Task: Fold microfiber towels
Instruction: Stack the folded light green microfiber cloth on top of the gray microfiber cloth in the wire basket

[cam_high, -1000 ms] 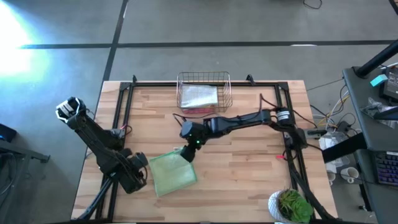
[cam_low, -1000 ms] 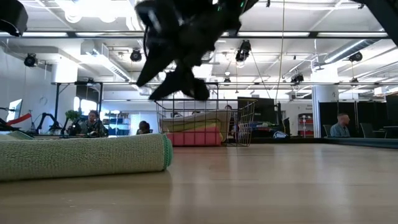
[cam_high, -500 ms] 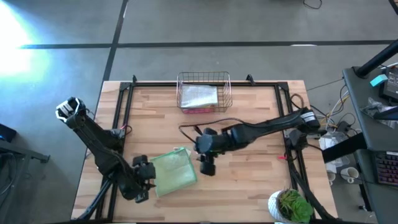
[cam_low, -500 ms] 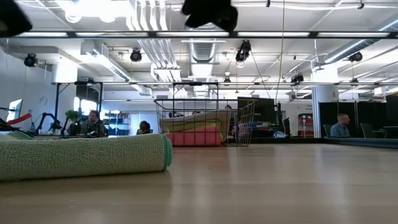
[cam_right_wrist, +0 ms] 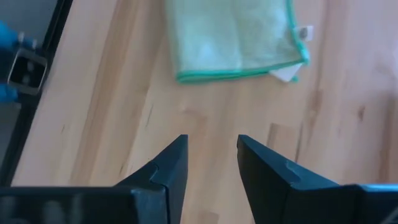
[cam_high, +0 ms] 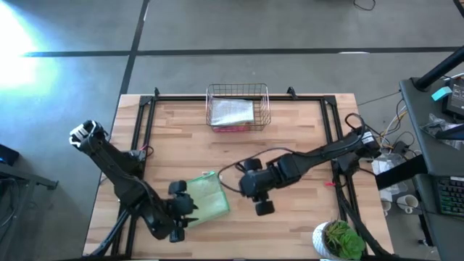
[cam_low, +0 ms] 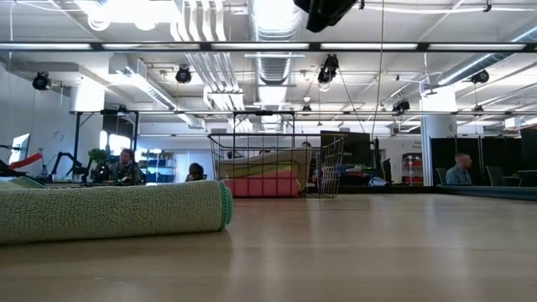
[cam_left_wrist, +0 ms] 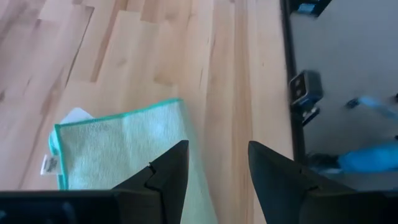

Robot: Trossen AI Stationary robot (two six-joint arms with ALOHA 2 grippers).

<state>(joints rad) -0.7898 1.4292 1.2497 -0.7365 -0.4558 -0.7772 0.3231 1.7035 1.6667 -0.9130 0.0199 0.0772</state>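
Note:
A pale green towel with a teal hem lies folded flat on the table near its front edge; it also shows in the low view. My left gripper is open over the towel's near left part, and the left wrist view shows the towel below its fingers. Whether it touches the towel I cannot tell. My right gripper is open and empty above bare table, to the right of the towel. Other folded towels, a pale one over a pink one, lie in the wire basket.
The copper wire basket stands at the table's far middle. A potted plant sits at the near right corner. Black rails run along the left, far and right sides. Bare wood lies between towel and basket.
My right gripper has drawn away from the towel's far corner toward the table's right and near edges, and has risen to the top edge of the low view. My left gripper has gone right along the near edge, up to the towel. The towel has stayed flat in place.

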